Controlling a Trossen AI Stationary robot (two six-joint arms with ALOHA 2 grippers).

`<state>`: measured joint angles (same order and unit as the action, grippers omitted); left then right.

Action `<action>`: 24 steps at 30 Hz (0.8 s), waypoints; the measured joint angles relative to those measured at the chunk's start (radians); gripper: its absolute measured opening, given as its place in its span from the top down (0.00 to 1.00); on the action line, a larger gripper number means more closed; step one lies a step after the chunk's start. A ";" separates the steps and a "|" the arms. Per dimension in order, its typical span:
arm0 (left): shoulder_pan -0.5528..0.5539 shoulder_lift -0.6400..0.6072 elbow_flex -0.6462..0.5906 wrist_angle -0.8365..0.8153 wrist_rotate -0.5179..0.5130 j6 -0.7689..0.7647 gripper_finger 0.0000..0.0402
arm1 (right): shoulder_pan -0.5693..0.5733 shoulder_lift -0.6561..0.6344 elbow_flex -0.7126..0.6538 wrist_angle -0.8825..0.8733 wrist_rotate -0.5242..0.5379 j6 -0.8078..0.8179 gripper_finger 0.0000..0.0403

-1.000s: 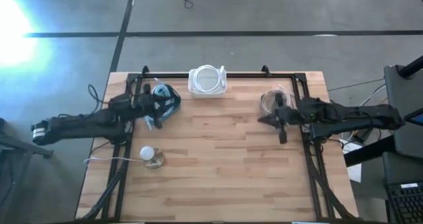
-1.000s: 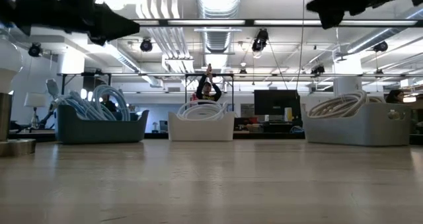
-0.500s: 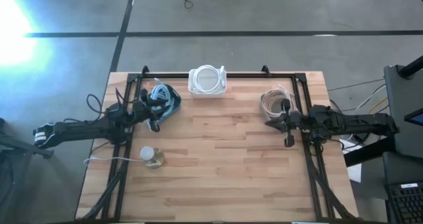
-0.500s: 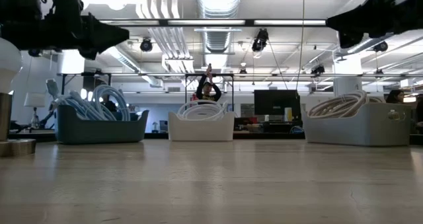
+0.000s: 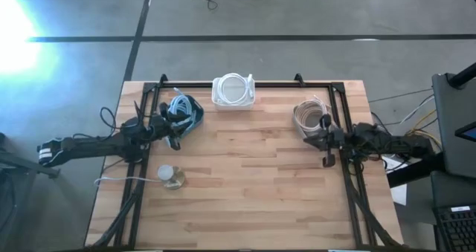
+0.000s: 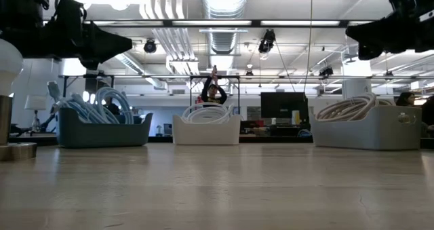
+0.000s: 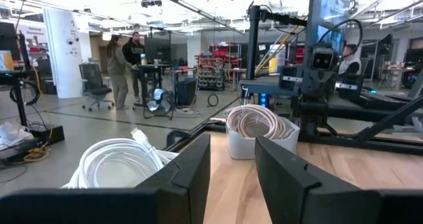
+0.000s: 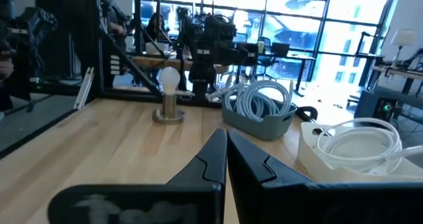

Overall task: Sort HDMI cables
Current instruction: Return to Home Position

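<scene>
"All sorted, I'd say. The HDMI cables (image 5: pixel 181 107) lie coiled in the blue bin (image 6: pixel 102 132), white bin (image 6: pixel 207 132) and gray bin (image 6: pixel 366 133) along the bench's (image 5: pixel 245 200) far edge."

"So it's the homing step. Left jaws by the blue bin are narrowly parted, right jaws by the gray bin are closed — both empty. Each arm needs only to fold outward; the middle's open — just the light-bulb lamp near the left edge."

light-bulb lamp: edge-cut (low view) | blue bin (image 5: pixel 192 112): partly hidden by left hand (image 5: pixel 173 137)

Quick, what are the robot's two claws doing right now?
Left gripper: open, holding nothing.
Right gripper: shut, holding nothing.
</scene>
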<state>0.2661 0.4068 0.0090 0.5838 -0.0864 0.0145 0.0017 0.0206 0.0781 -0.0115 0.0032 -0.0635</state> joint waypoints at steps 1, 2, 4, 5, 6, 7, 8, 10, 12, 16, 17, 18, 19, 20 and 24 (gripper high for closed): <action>0.000 0.000 0.000 0.000 0.000 0.000 0.69 | 0.000 -0.013 -0.012 0.000 0.000 0.000 0.98; 0.000 0.000 0.000 0.000 0.000 0.000 0.69 | 0.000 -0.021 -0.026 0.001 0.000 0.000 0.98; 0.000 0.001 0.000 -0.004 0.000 0.000 0.69 | 0.000 -0.021 -0.050 0.007 0.000 0.003 0.98; 0.000 0.001 0.000 -0.011 0.000 -0.001 0.69 | 0.000 -0.019 -0.061 0.007 0.000 0.008 0.98; 0.000 0.001 0.000 -0.021 0.000 -0.002 0.69 | 0.000 -0.015 -0.068 0.015 0.000 0.015 0.98; 0.000 0.001 0.000 -0.038 -0.001 -0.008 0.69 | 0.000 -0.011 -0.069 0.020 -0.002 0.022 0.98; 0.000 0.001 0.000 -0.052 -0.004 -0.011 0.69 | 0.000 -0.004 -0.069 0.028 -0.001 0.027 0.98; 0.000 0.001 -0.001 -0.077 -0.010 -0.016 0.69 | 0.000 -0.006 -0.069 0.025 -0.001 0.024 0.98; 0.000 0.001 -0.001 -0.095 -0.013 -0.016 0.69 | 0.000 -0.006 -0.069 0.022 -0.001 0.003 0.98; 0.000 0.001 -0.001 -0.100 -0.017 -0.013 0.69 | 0.000 -0.005 -0.069 0.021 -0.001 -0.034 0.98; 0.000 0.001 0.000 -0.100 -0.017 -0.010 0.69 | 0.000 -0.005 -0.069 0.022 -0.001 -0.036 0.98; 0.000 0.001 0.000 -0.100 -0.017 -0.008 0.69 | 0.000 -0.005 -0.069 0.022 -0.001 -0.038 0.98; 0.000 0.001 0.000 -0.100 -0.017 -0.009 0.69 | 0.000 -0.005 -0.069 0.022 0.000 -0.045 0.98; 0.000 0.001 0.000 -0.100 -0.017 -0.009 0.69 | 0.000 -0.005 -0.069 0.022 -0.001 -0.054 0.98; 0.000 0.001 0.000 -0.114 -0.017 -0.028 0.69 | 0.000 -0.005 -0.069 0.022 -0.001 -0.070 0.98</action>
<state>0.2661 0.4080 0.0090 0.4702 -0.1032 -0.0135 0.0017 0.0151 0.0090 0.0101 0.0025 -0.1339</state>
